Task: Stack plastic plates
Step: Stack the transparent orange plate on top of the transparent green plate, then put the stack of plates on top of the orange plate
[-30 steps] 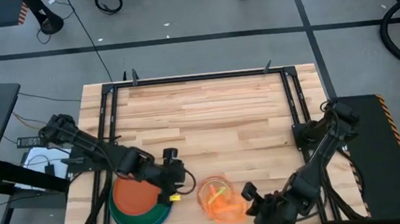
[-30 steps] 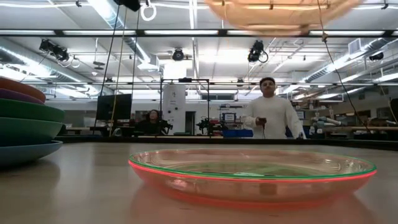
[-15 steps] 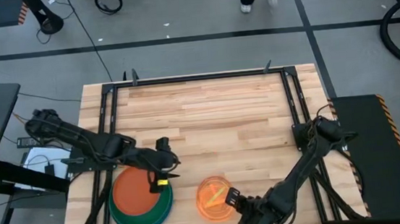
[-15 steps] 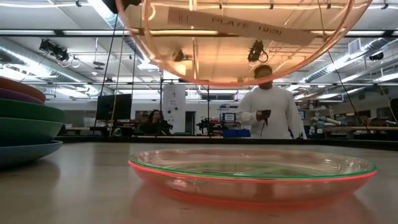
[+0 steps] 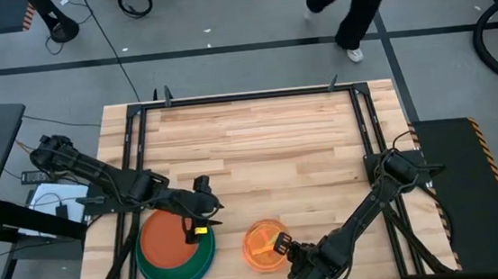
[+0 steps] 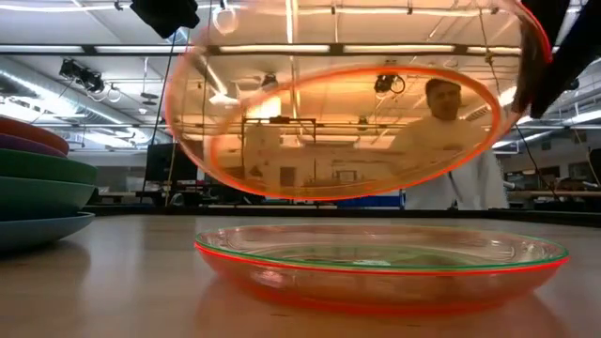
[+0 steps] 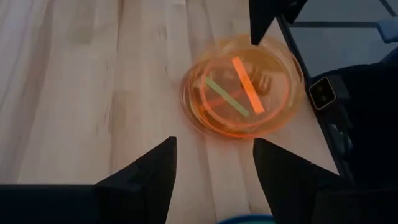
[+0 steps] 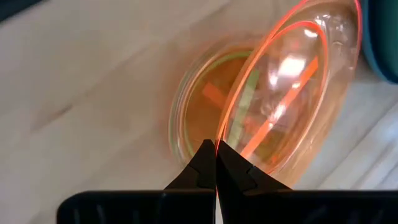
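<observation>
Pinching the orange plate (image 8: 292, 87) (rim only), right tool (image 8: 216, 163).

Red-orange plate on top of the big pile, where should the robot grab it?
Probably by its thin raised rim, pinched from above. The round red-orange plastic plate lies flat, nested on the stack of larger plates, so only its rim stands free. Come in at the edge nearest the open left gripper, which hovers right there.
</observation>
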Motion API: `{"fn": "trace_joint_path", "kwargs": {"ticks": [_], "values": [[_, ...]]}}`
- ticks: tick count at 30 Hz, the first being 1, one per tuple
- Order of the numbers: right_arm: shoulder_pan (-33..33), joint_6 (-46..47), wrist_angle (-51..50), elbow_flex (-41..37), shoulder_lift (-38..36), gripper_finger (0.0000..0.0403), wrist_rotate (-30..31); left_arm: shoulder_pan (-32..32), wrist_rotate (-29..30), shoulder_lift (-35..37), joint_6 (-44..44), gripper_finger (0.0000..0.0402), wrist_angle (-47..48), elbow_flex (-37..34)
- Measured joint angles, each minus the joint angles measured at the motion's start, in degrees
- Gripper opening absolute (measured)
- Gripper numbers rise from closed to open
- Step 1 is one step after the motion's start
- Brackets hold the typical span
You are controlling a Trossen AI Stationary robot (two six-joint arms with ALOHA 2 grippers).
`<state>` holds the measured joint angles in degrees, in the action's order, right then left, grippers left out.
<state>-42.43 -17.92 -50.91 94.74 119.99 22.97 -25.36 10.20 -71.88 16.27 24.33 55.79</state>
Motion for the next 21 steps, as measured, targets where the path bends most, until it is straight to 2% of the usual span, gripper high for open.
{"fn": "trace_joint_path", "kwargs": {"ticks": [5,8,15,21], "values": [[0.5,-0.1,0.9,-0.1,1.6,0.0003,-1.9,0.0,0.0,0.0,0.2,0.0217,-0.4,0.0],[0.4,0.8,-0.5,-0.3,2.2,0.0012,-0.4,-1.2,0.2,-1.1,2.8,0.0217,-5.2,0.0],[0.7,1.3,0.0,-0.5,2.8,0.0057,-0.4,-7.7,0.0,-9.7,-0.8,0.0217,-20.3,0.0],[1.3,2.1,-0.2,-0.6,2.8,0.0102,-0.1,-9.7,3.1,-19.0,-1.9,0.0217,-28.5,0.0]]}}
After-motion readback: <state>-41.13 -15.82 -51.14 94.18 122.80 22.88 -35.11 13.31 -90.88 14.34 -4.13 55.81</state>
